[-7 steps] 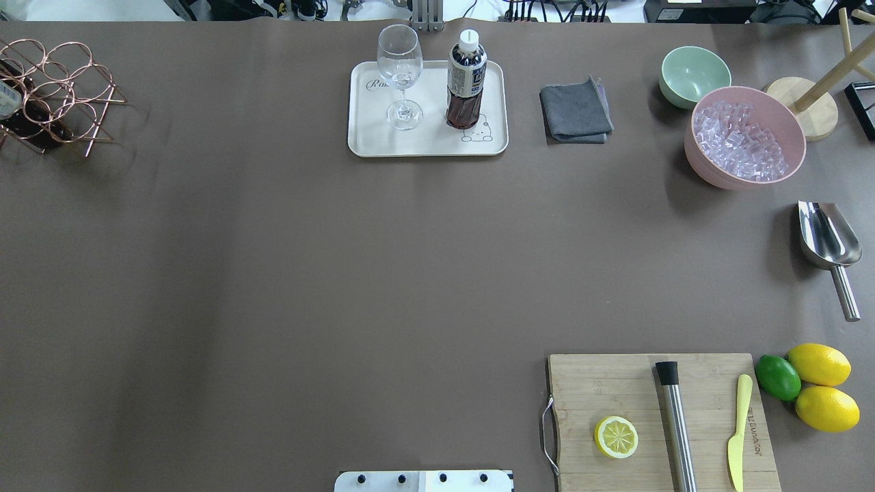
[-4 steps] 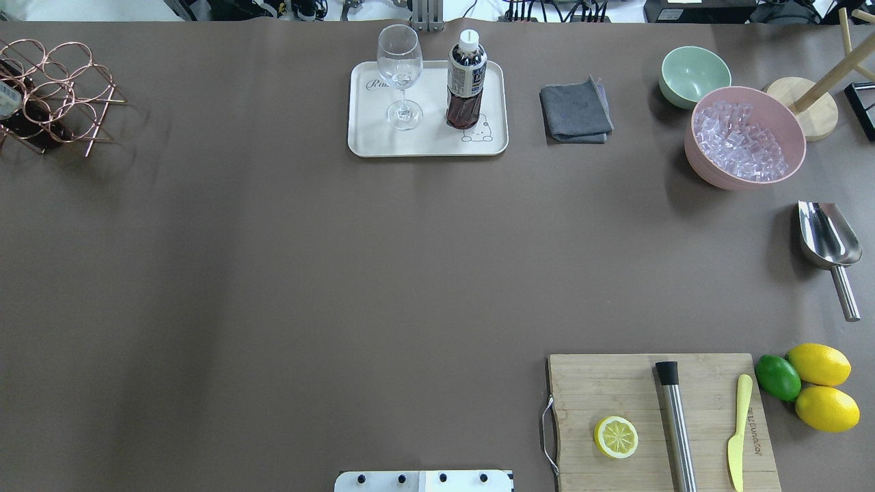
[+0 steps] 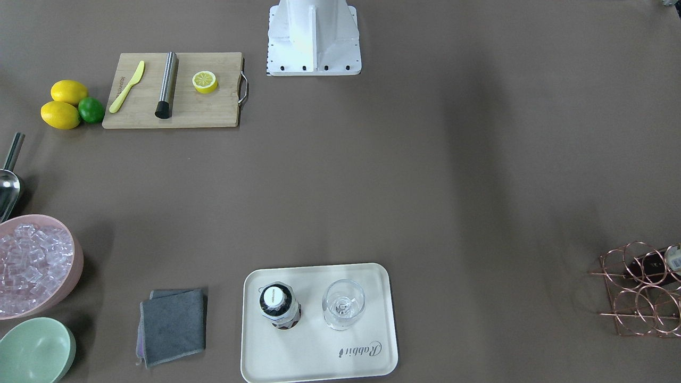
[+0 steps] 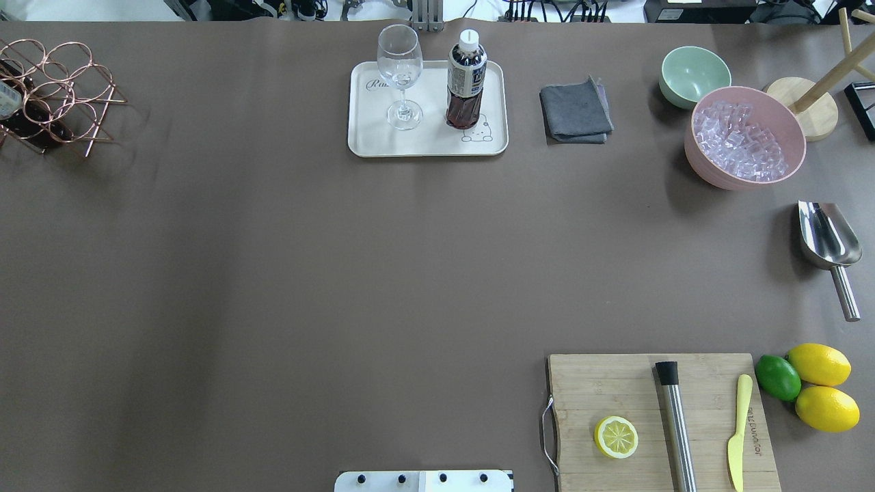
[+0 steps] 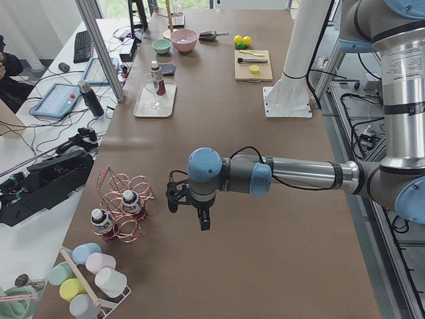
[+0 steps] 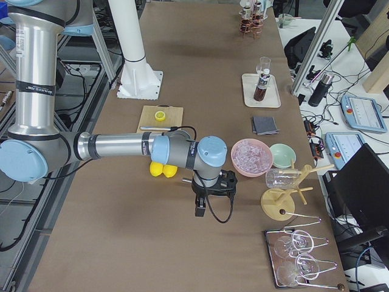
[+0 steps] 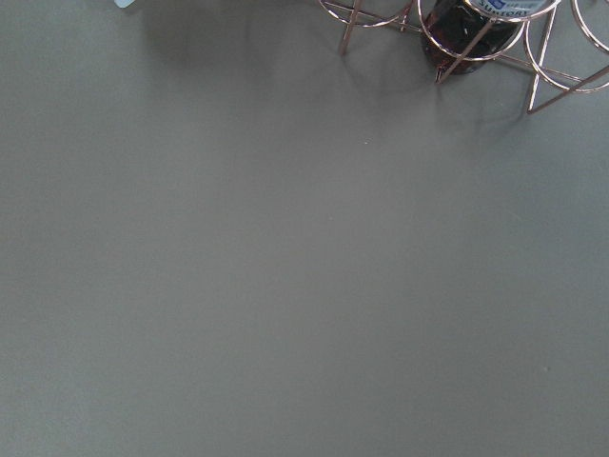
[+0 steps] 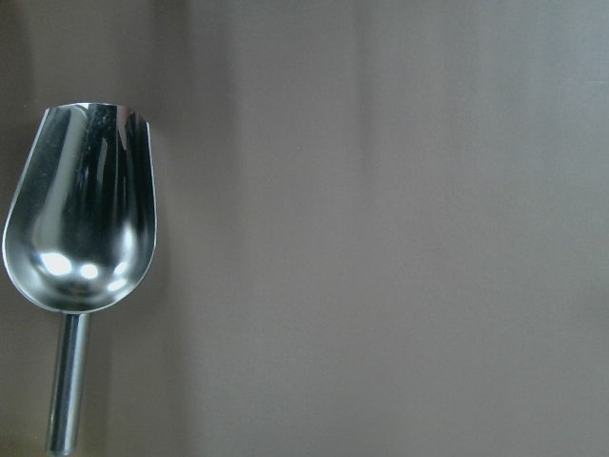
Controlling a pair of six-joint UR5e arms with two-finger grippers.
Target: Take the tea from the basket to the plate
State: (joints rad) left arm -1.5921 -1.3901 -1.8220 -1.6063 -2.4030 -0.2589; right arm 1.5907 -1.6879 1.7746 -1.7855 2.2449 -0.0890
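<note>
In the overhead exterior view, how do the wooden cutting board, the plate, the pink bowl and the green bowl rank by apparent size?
Largest to smallest:
1. wooden cutting board, partly cut off by the frame
2. plate
3. pink bowl
4. green bowl

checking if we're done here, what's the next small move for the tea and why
Probably no further move: the tea already stands upright on the plate, beside the glass, with nothing holding it. I'd leave it there.

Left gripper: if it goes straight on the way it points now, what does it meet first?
Probably the bare table: the left gripper points down, and its wrist view shows the basket only at the edge.
</note>
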